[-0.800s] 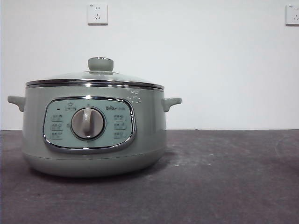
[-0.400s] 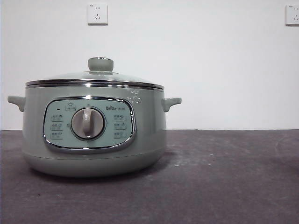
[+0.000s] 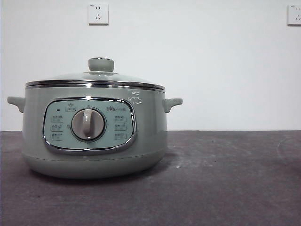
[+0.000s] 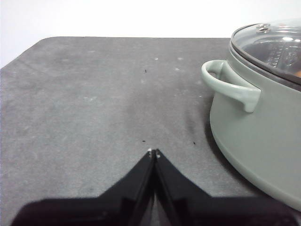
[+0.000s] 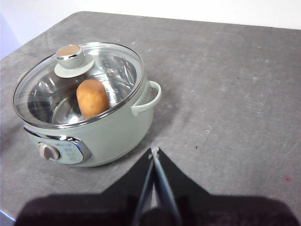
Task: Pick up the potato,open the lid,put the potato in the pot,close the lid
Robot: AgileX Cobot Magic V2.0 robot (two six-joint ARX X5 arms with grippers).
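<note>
The pale green pot (image 3: pixel 94 136) stands on the dark table at the left of the front view, with its glass lid (image 3: pixel 94 77) seated on the rim. Through the lid (image 5: pixel 80 84) the right wrist view shows the orange-brown potato (image 5: pixel 92 97) lying inside the pot (image 5: pixel 108 136). My right gripper (image 5: pixel 154 150) is shut and empty, held above the table beside the pot. My left gripper (image 4: pixel 153 152) is also shut and empty, low over the table on the pot's (image 4: pixel 263 141) other side, near its handle (image 4: pixel 230 87). The lid's rim (image 4: pixel 268 52) shows there too.
The dark grey table (image 3: pixel 225 179) stretches to the right of the pot. Two wall sockets (image 3: pixel 98 14) sit on the white wall behind. The table's edges (image 5: pixel 28 42) show in both wrist views.
</note>
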